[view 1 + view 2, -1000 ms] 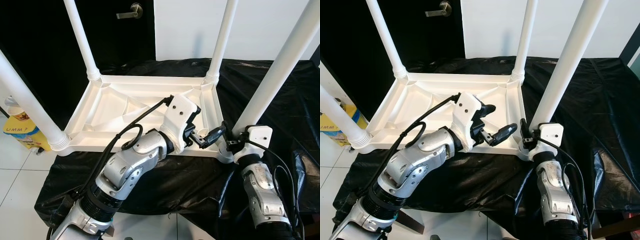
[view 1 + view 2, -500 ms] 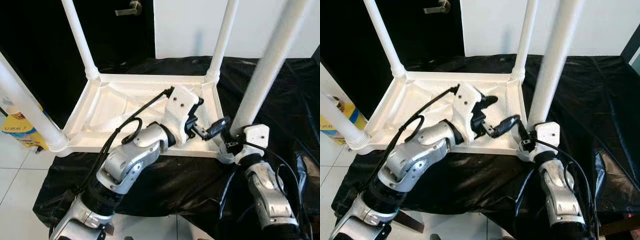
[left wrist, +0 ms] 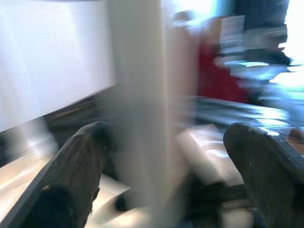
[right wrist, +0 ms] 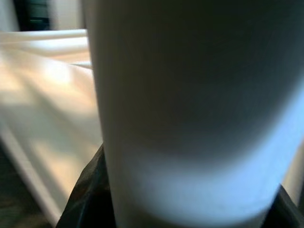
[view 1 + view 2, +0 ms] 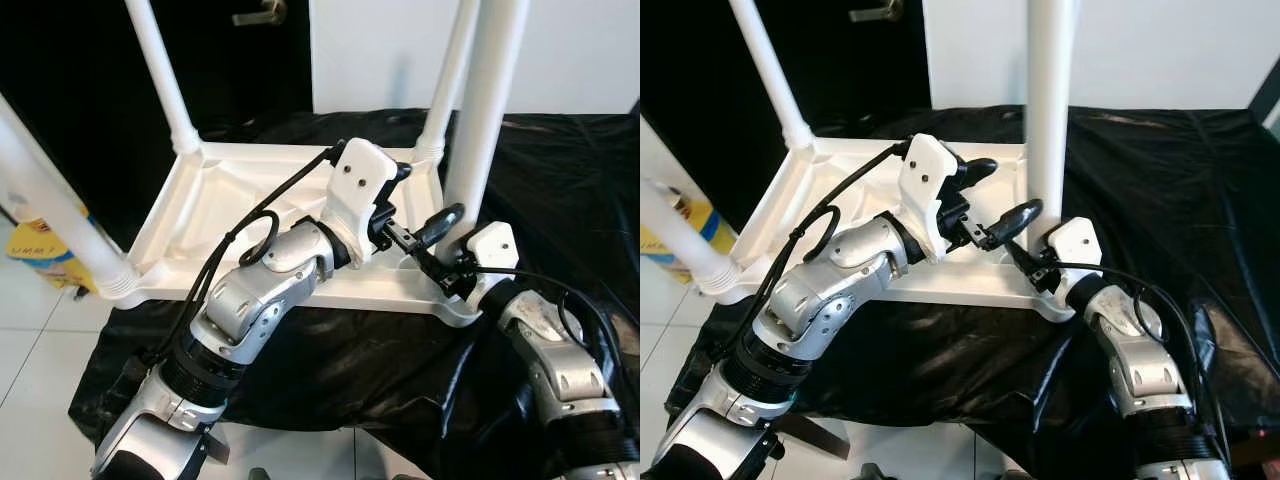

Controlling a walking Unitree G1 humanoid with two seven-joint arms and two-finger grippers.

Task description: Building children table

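Left eye: finds the children table [image 5: 250,195] upturned on the black-draped bench [image 5: 560,170], legs pointing up. Puts the near-right leg [image 5: 485,100] nearly plumb now, where it leaned a second ago, and little of that comes from the head's own shift. Places the left tool [image 5: 425,195] higher and closer to that leg than before, spread open and gripping nothing; places the right tool [image 5: 445,272] low at the leg's foot, by the corner socket. Suggests a leg being seated and steadied, not yet proven tight. Left wrist: blurs badly, yet catches the leg [image 3: 137,118] between two parted fingers [image 3: 76,171]. Right wrist: crowds in on the leg [image 4: 190,95]; cannot tell whether clamped or merely alongside. Hides the socket joint itself behind both wrists.
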